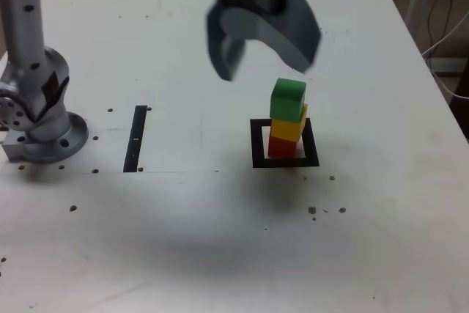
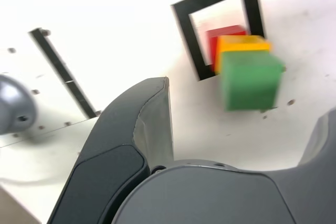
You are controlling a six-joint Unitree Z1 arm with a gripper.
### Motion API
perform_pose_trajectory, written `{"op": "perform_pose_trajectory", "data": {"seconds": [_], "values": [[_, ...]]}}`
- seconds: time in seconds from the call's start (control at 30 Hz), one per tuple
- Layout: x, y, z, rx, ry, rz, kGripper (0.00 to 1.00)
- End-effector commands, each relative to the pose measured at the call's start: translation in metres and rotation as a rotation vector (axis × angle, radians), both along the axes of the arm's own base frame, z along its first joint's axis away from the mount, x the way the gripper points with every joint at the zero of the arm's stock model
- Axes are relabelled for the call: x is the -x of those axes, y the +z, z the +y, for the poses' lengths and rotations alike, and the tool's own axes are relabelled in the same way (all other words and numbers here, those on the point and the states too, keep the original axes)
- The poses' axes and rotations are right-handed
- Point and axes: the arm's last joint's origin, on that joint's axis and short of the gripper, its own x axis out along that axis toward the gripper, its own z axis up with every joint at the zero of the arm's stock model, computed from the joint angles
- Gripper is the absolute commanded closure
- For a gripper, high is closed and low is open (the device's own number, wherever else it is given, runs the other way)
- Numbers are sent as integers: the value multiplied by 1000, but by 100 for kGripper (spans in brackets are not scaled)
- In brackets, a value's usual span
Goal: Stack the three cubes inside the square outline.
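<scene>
Gripper (image 1: 272,64): jaws apart, empty, nearest | green cube (image 1: 287,101) tops yellow cube (image 1: 286,130) on red cube (image 1: 282,148), inside square outline (image 1: 259,143), right of black strip (image 1: 135,139) | stacking looks done

Exterior view, 9 o'clock: grey base (image 1: 47,137), round foot. Gripper (image 1: 265,71): dark grey curved shell, panel seams, paler inner faces, probably matte.
</scene>
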Motion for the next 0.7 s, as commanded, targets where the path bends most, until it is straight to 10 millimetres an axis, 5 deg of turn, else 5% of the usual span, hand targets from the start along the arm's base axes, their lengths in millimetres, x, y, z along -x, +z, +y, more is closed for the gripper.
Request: {"op": "perform_pose_trajectory", "data": {"seconds": [0.0, 0.33, 0.67], "values": [[13, 1, 4, -13, 9, 11, 1], [56, -10, 19, -26, 46, 65, 1], [109, -51, 23, 48, 113, 121, 1]]}}
